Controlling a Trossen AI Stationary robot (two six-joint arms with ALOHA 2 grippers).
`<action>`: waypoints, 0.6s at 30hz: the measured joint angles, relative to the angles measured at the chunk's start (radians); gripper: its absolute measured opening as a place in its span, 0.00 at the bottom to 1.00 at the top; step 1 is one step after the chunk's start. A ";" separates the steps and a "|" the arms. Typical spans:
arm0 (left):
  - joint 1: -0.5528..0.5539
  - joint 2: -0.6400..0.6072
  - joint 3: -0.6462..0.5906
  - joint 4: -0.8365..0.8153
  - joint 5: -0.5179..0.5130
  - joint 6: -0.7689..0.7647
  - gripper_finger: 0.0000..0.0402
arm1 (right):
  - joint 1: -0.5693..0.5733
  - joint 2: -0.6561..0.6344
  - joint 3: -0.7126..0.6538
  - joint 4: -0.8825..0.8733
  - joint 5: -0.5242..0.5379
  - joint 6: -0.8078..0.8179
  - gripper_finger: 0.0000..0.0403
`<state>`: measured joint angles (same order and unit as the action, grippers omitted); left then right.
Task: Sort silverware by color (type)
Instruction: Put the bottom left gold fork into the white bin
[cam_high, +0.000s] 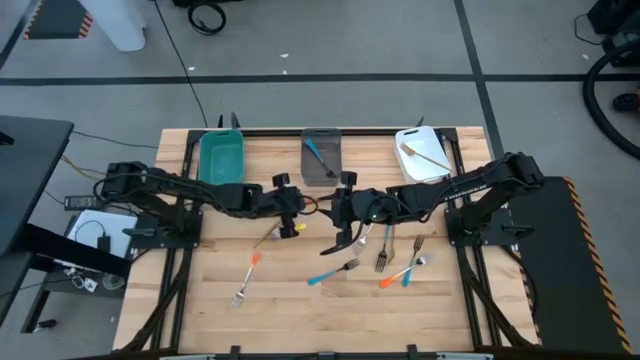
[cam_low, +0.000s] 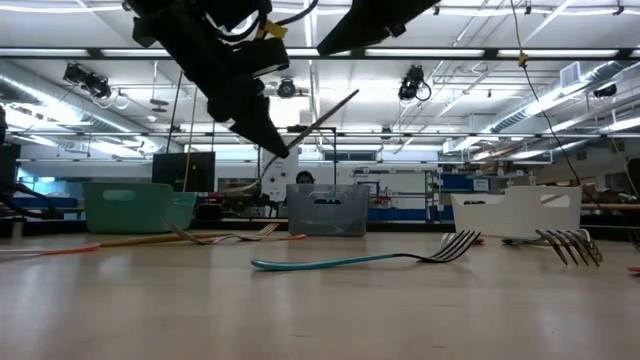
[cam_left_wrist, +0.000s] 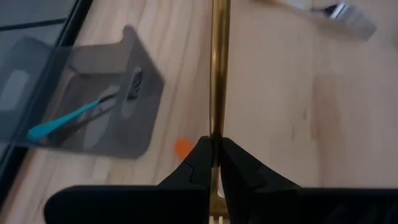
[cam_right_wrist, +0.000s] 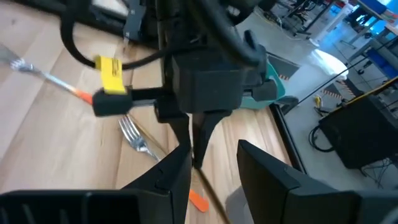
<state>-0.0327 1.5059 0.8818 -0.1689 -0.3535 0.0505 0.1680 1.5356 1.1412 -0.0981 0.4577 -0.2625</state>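
Left gripper (cam_high: 291, 222) hangs over the table's middle, its fingers (cam_left_wrist: 198, 163) pressed tight on the shaft of a golden-tan fork (cam_left_wrist: 218, 74), lifted clear of the wood and slanting up in the low view. Facing it from three o'clock is the right gripper (cam_high: 345, 240), fingers (cam_right_wrist: 168, 177) partly open with nothing between them, right up close to the left one in its own wrist view.

Across the far edge, at twelve o'clock, three bins in a row: the teal bin (cam_high: 221, 157) to the left, the grey bin (cam_high: 321, 157) in the centre with a blue-handled fork (cam_high: 317, 156) lying in it, the white bin (cam_high: 423, 154) to the right holding a tan-handled fork (cam_high: 425, 158).

The rest of the silverware lies loose on the near half of the table. An orange-handled fork (cam_high: 246, 279) sits out at seven o'clock, a blue fork (cam_high: 333, 273) near six o'clock (that is the one lying nearest in the low view, tines up), and a cluster at five o'clock: an orange fork (cam_high: 395, 277), another blue one (cam_high: 414, 267) crossing it, and a blue-handled fork (cam_high: 387, 250) just beside.
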 joint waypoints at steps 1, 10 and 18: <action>-0.004 0.000 0.000 -0.011 0.002 -0.003 0.06 | -0.008 0.000 0.000 -0.007 -0.009 -0.009 0.34; -0.040 0.000 0.005 -0.003 -0.051 0.048 0.06 | -0.051 0.000 0.017 -0.046 -0.090 -0.014 0.34; -0.039 0.000 0.005 0.002 -0.135 0.191 0.06 | -0.057 0.000 0.042 -0.075 -0.119 0.047 0.34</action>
<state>-0.0719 1.5059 0.8864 -0.1672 -0.4880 0.2414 0.1108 1.5356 1.1835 -0.1732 0.3384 -0.2156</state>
